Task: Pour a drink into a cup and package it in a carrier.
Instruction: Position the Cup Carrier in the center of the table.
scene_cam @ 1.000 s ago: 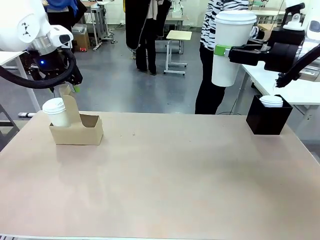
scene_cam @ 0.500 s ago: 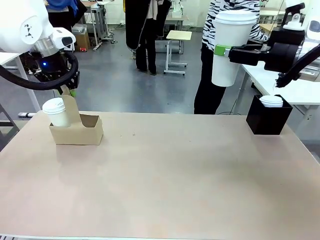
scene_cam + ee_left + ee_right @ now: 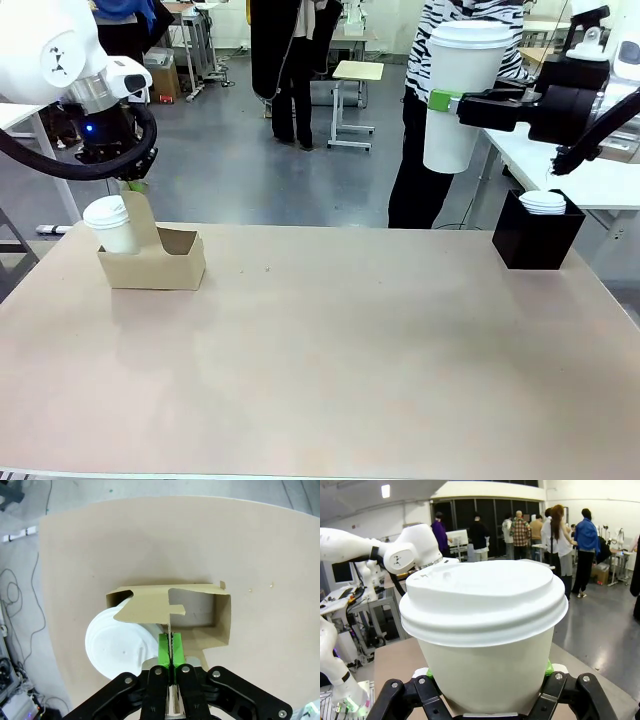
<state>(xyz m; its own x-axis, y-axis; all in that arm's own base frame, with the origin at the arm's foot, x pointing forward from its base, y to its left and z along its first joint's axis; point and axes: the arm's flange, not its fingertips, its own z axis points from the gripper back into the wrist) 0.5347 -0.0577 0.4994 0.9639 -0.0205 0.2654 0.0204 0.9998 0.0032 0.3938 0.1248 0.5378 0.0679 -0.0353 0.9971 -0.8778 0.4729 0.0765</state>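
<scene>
Fingers of left gripper pinched on carrier handle panel; right gripper clasps lidded cup, held high above table.

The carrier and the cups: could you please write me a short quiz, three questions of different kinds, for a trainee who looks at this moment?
1. True or false: the right gripper holds a lidded cup in the air.
2. What does the left gripper pinch? A. the handle panel of the carrier; B. a straw; C. a glass jug.
3. Fill in: ___ of the carrier's slots is filled.
Key: 1. true. 2. A. 3. one, by a second cup.
</scene>
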